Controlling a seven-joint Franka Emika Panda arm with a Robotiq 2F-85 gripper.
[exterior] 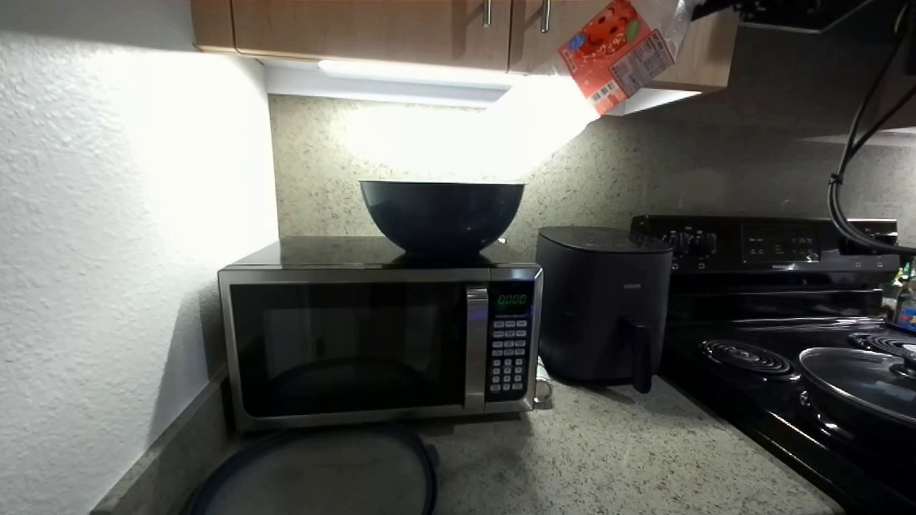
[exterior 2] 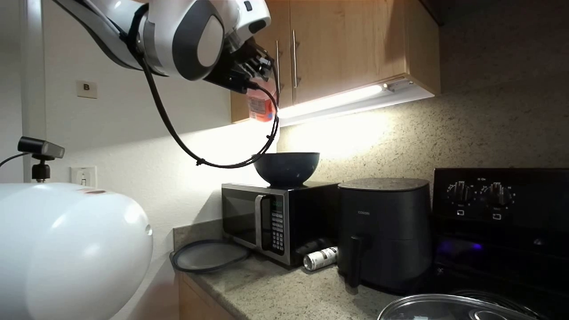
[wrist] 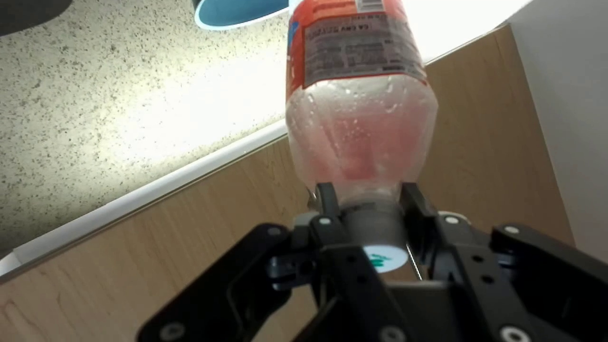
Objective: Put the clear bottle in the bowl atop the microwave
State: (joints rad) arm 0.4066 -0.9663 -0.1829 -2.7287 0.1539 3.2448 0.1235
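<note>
The clear bottle, with a red-orange label, hangs in the air, tilted in an exterior view; it also shows in another exterior view and in the wrist view. Its lower end points down-left toward the bowl and is washed out by light. My gripper is shut on the bottle's neck and cap; the white cap top with a green mark shows between the fingers. The dark bowl stands upright on the microwave, below the bottle. Both also show in an exterior view, bowl and microwave.
Wooden cabinets with a lit lamp hang above the bowl, close to the bottle. A black cylindrical appliance stands right of the microwave, with a can between. A round lid lies in front. A stove is at right.
</note>
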